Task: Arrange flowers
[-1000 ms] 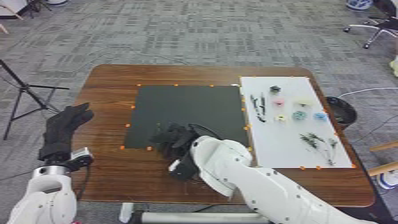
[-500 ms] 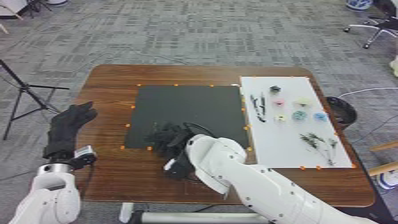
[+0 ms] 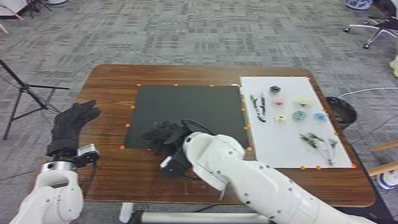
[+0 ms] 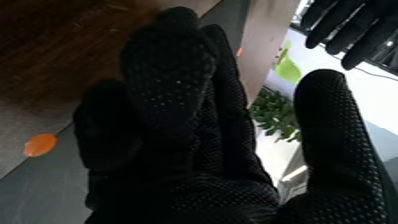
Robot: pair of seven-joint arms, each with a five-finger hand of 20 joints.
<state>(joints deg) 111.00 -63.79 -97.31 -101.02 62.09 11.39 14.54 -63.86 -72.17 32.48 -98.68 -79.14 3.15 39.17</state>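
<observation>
No text, label, brand, number or sign can be read in either the head view or the right wrist view.

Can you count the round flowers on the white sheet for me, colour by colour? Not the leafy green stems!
Dark flower: 1
Pink flower: 1
Yellowish flowers: 2
Blue or blue-green flowers: 2
Total: 6
</observation>
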